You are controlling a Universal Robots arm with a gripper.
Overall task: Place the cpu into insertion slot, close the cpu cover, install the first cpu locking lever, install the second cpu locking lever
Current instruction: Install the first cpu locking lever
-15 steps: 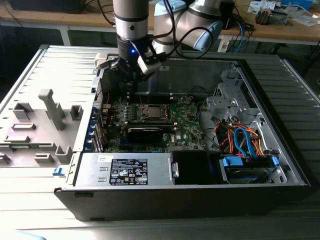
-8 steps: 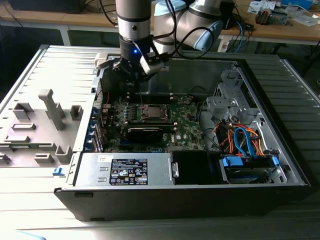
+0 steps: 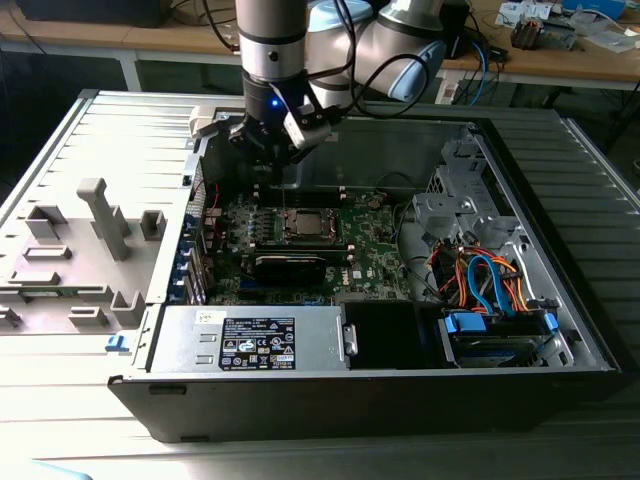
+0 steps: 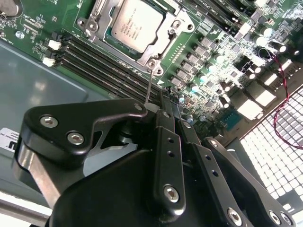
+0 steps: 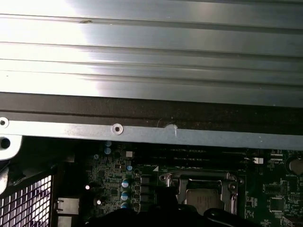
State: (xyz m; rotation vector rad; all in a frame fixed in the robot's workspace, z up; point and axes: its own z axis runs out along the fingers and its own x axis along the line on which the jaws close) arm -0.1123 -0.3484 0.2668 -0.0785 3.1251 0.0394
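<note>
The cpu [image 4: 137,23] lies flat in the insertion slot [image 4: 108,37] on the green motherboard, and the silver cpu cover [image 4: 163,45] lies down around its grey top. A thin wire locking lever [image 4: 149,85] stands up from the socket's corner toward my gripper [image 4: 170,112]. The fingers are drawn together with the lever's tip right beside them; whether they touch it I cannot tell. In the exterior view my gripper [image 3: 282,160] hangs inside the case, just behind the socket [image 3: 308,222]. The first wrist view shows the cpu [image 5: 204,201] inside its silver frame [image 5: 199,177].
Black memory slots [image 4: 102,64] run beside the socket. A black block [image 3: 290,265] sits in front of it. The case's rear wall [image 5: 151,135] stands close behind my gripper. A power supply [image 3: 250,340] and a drive bay with coloured cables [image 3: 490,285] fill the case's near side.
</note>
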